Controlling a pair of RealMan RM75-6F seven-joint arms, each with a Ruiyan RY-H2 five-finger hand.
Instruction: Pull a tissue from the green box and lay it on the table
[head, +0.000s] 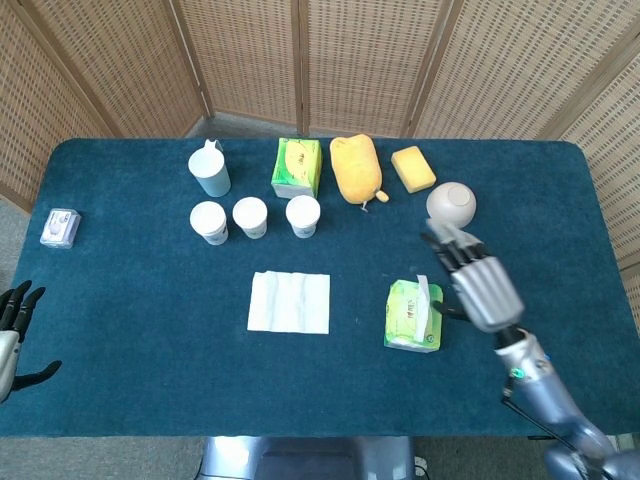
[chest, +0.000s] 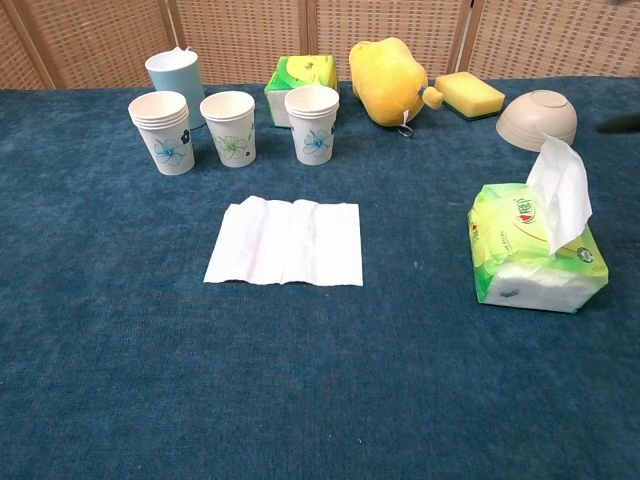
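Observation:
A white tissue (head: 289, 302) (chest: 286, 242) lies flat and spread on the blue table, in front of the paper cups. The green tissue pack (head: 413, 315) (chest: 535, 253) sits to its right with another tissue sticking up from its slot. My right hand (head: 476, 278) hovers right of the pack, fingers spread and holding nothing; the chest view shows only its dark, blurred fingertips. My left hand (head: 14, 330) hangs at the table's near-left edge, fingers apart and empty.
Three paper cups (head: 250, 216) (chest: 231, 128), a light-blue cup (head: 210, 170), a second green box (head: 297, 167), a yellow plush (head: 356, 167), a yellow sponge (head: 413, 168) and an upturned bowl (head: 451, 204) line the back. A small packet (head: 60, 228) lies far left.

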